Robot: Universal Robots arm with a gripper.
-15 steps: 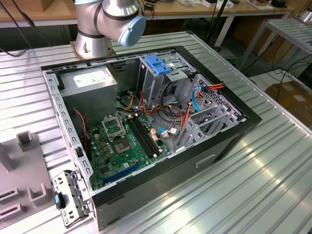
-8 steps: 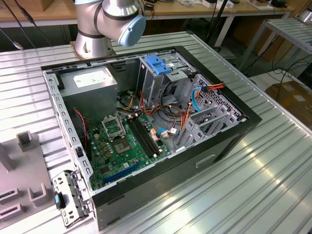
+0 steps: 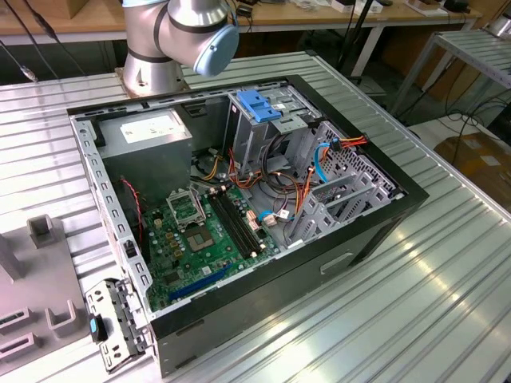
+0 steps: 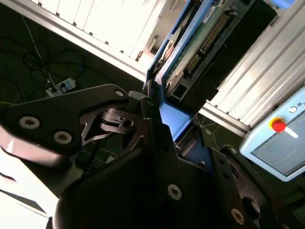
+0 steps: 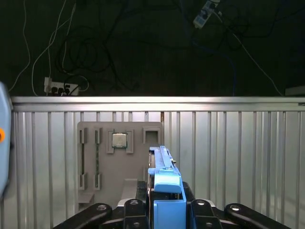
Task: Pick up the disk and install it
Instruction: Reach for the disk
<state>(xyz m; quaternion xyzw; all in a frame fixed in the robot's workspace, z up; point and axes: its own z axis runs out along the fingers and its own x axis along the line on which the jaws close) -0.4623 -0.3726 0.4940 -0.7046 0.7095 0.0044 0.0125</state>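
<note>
The black metal two-fingered gripper (image 5: 164, 209) is clenched on the flat rectangular disk (image 5: 163, 167) framed by bright blue plastic rails; in both wrist views the disk stands edge-on between the fingers (image 5: 131, 212), its green circuit-board face showing in the second wrist view; beyond it lie a ribbed silver metal table (image 5: 238, 152) and a grey plastic fixture plate (image 5: 121, 169); in the exterior view an open black computer case (image 3: 375, 231) sits on the table.

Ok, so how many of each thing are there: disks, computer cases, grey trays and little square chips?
disk: 1
computer case: 1
grey tray: 1
square chip: 1
Total: 4
</note>
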